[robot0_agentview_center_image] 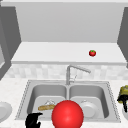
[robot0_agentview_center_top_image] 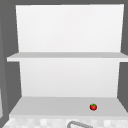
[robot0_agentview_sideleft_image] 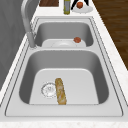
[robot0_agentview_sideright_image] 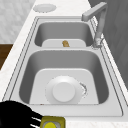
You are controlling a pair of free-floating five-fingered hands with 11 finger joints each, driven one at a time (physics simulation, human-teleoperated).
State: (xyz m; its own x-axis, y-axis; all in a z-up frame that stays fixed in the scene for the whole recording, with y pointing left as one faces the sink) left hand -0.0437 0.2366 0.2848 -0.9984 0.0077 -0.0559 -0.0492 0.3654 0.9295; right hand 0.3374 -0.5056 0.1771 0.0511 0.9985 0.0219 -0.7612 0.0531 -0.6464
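My left hand [robot0_agentview_center_image: 32, 120] hangs at the sink's front left corner, fingers relaxed, holding nothing. Beside it a big red ball [robot0_agentview_center_image: 67, 114] floats before the sink's front rim; a small [robot0_agentview_sideleft_image: 77, 39] reddish thing lies in the right basin. A bread stick [robot0_agentview_center_image: 46, 107] [robot0_agentview_sideleft_image: 60, 91] lies in the left basin by the drain. My right hand [robot0_agentview_center_image: 123, 102] [robot0_agentview_sideright_image: 15, 115] is at the right counter, fingers straight, just in front of a yellow-green bottle [robot0_agentview_center_image: 123, 90] [robot0_agentview_sideright_image: 51, 123]. It hovers over a small red thing [robot0_agentview_sideleft_image: 79, 5] on a white plate [robot0_agentview_sideleft_image: 85, 10].
A white plate [robot0_agentview_center_image: 87, 108] [robot0_agentview_sideright_image: 63, 91] lies in the right basin. The faucet [robot0_agentview_center_image: 75, 68] stands behind the divider. A tomato [robot0_agentview_center_image: 92, 53] [robot0_agentview_center_top_image: 93, 107] sits on the low shelf. Another plate [robot0_agentview_center_image: 3, 111] [robot0_agentview_sideright_image: 44, 7] rests on the left counter.
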